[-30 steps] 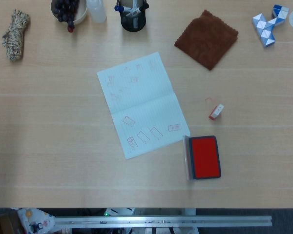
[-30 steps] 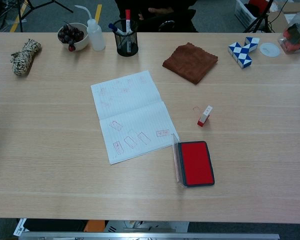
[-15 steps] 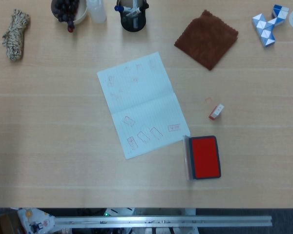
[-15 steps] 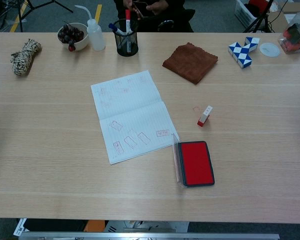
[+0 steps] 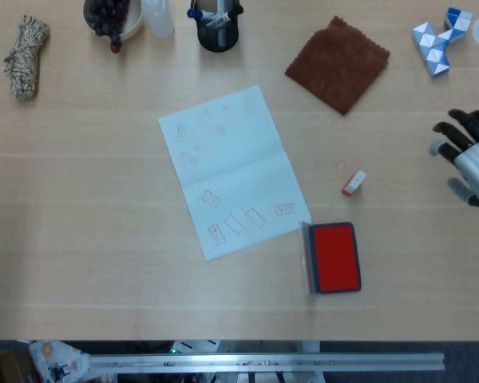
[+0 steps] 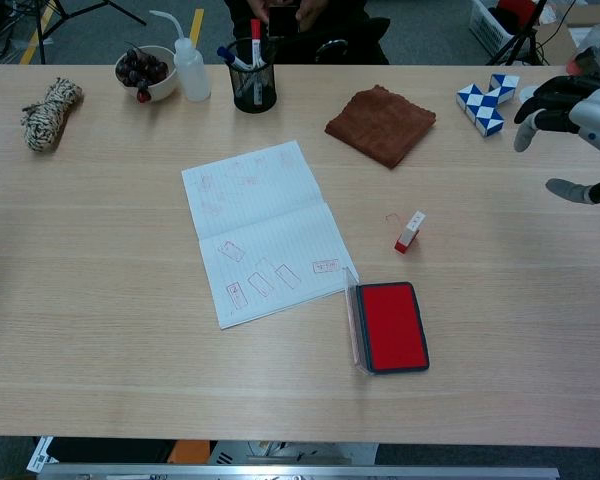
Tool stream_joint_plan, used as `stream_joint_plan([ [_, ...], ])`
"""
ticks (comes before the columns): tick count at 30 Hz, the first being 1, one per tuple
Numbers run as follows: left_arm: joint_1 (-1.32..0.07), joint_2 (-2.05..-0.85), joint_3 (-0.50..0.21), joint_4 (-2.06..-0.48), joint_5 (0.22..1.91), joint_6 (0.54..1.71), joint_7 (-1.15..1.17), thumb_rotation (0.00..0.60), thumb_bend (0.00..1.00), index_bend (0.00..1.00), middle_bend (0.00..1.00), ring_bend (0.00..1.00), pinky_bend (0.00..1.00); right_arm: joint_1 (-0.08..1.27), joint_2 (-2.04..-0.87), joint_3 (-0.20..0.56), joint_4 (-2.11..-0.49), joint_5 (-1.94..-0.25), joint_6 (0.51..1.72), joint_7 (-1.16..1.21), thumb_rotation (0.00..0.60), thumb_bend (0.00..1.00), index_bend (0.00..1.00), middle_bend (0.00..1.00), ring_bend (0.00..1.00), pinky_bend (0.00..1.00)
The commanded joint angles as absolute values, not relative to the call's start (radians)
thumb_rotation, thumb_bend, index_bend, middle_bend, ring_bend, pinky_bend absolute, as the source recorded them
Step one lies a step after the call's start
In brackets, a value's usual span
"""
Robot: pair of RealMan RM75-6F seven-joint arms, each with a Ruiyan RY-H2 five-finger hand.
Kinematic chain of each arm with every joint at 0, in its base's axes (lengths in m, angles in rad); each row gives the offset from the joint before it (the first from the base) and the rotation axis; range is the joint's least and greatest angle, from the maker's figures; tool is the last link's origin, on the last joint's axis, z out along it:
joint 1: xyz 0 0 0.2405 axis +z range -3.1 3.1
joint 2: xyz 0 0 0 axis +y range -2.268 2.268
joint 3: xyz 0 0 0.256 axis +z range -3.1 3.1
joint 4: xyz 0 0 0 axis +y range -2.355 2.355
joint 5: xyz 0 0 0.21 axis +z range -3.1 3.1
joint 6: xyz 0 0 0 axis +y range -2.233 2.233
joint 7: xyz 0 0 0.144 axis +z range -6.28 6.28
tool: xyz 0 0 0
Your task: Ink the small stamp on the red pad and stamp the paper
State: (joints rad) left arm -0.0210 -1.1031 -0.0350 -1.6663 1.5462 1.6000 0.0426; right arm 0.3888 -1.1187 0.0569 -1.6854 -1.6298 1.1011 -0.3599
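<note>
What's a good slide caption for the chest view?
Open right robot hand enters at the table edge; stamp lies untouched right of the paper, behind the red pad.

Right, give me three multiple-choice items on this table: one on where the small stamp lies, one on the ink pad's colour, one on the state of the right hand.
1. Where does the small stamp lie?
A. On the paper
B. On the bare table between the brown cloth and the ink pad
C. Inside the pen cup

2. What colour is the inking surface of the ink pad?
A. Red
B. Blue
C. Black

3. What is the state of the right hand?
A. Holding the stamp
B. Pressing on the pad
C. Empty, fingers spread, at the right edge

Answers:
1. B: the stamp rests on wood below the brown cloth and above the pad, clear of the paper.
2. A: the open pad shows a red face.
3. C: the hand holds nothing, far from the stamp.
</note>
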Motion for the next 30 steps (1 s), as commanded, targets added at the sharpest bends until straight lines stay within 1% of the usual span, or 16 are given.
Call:
stream_joint_plan([
  [1,-0.018,-1.101,-0.036,-1.664,1.541,1.6,0.036,0.6,0.2,0.17,0.12,0.15,0.16,0.439,-1.186,0.063,-1.64,-1.61,1.039,-0.407,0.6,0.25,0.39,0.26,0.14,0.22],
  [8,-0.019,-1.104,-0.038,-1.653,1.536,1.594,0.023,0.6,0.2,0.17,0.12,0.15,0.16,0.493,-1.297,0.063,-1.57,-1.572,0.972,-0.458,0.6,0.25,0.39,0.26,0.14,0.21],
  [14,-0.018,-1.103,-0.039,-1.648,1.532,1.59,0.013,0.6,0.2,0.17,0.12,0.15,0.16,0.524,-1.369,0.056,-1.519,-1.555,0.942,-0.492,0.6,0.25,0.39,0.26,0.14,0.22],
  [30,-0.019,-1.102,-0.039,-1.641,1.521,1.577,0.007,0.6,0.2,0.17,0.12,0.15,0.16,0.58,-1.496,0.035,-1.401,-1.518,0.894,-0.526,0.6,0.25,0.39,0.26,0.14,0.22],
])
